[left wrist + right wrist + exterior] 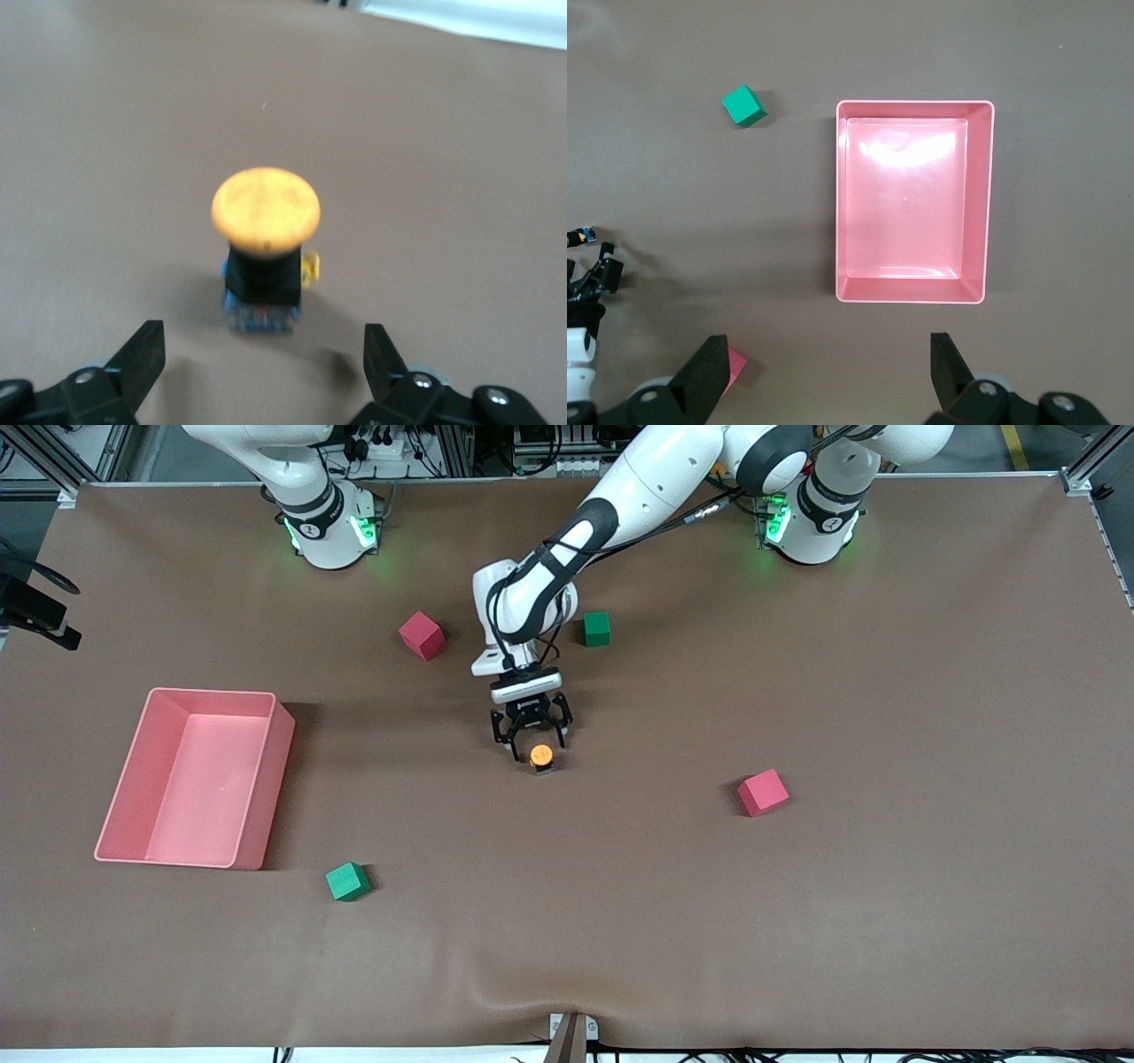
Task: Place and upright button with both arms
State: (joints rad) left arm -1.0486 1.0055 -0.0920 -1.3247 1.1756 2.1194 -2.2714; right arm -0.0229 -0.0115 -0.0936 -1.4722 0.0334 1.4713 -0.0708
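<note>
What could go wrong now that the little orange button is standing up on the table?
The button stands upright on a narrow black base with a wider orange cap, so it looks top-heavy. The left hand is open with its fingers close on either side; if it lifts off crookedly, a finger might clip the cap and tip it over. The soft brown table cover may also make it wobble. The right hand waits open above the pink tray.

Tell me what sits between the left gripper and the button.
Nothing. In the left wrist view, only bare tabletop separates the left gripper, jaws open, from the upright button.
</note>
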